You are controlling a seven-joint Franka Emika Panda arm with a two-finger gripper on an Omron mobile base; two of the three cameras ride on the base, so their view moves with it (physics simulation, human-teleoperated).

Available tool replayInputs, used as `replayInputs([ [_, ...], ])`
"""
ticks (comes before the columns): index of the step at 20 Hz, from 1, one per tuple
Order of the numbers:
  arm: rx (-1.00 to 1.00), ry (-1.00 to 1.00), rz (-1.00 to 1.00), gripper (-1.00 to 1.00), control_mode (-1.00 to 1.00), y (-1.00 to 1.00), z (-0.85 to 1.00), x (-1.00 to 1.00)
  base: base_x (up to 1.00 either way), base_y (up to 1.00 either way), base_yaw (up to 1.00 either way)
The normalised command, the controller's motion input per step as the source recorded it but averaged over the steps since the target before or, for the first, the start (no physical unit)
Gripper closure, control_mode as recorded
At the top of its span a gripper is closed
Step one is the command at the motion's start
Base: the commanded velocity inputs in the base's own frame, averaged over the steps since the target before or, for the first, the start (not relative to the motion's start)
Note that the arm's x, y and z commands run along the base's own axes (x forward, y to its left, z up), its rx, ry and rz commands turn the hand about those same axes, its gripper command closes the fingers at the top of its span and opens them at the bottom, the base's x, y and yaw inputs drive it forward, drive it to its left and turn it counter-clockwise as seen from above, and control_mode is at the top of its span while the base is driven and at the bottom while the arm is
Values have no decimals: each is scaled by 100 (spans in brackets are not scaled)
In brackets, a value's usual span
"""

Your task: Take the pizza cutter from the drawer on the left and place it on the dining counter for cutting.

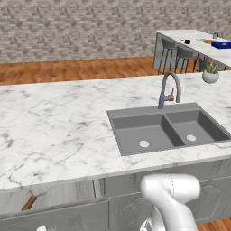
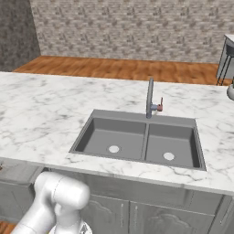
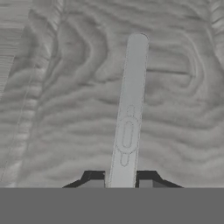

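Tool [image 3: 120, 181] clamped on the silver drawer handle [image 3: 130, 109]. Drawer [image 1: 49, 196] pulled partly out under the sink bench [image 1: 58, 126]; pizza cutter [image 1: 30, 202] lying inside, not yet taken. Dining bench [image 1: 194, 38] far behind; picking and placing left.

Up close, the drawer [image 3: 65, 100] front shows matt grey wood grain, and its bar handle [image 3: 129, 109] is smooth satin metal. The sink counter [image 1: 54, 122] is polished white marble with grey veins, holding a matt grey sink [image 1: 167, 128] and a brushed metal tap [image 1: 169, 90]. Behind, rough brick wall [image 1: 67, 27] and warm wood floor [image 1: 72, 70].
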Motion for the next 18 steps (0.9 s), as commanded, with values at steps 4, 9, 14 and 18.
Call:
replayInputs([
  [4, 0, 0, 0, 100, -100, 0, -19, -52, 0, 0, 0],
  [9, 0, 0, 0, 100, -100, 0, -20, -60, 0, 0, 0],
  [14, 0, 0, 0, 100, -100, 0, -18, -62, 0, 0, 0],
  [18, 0, 0, 0, 100, -100, 0, -18, -61, 0, 0, 0],
])
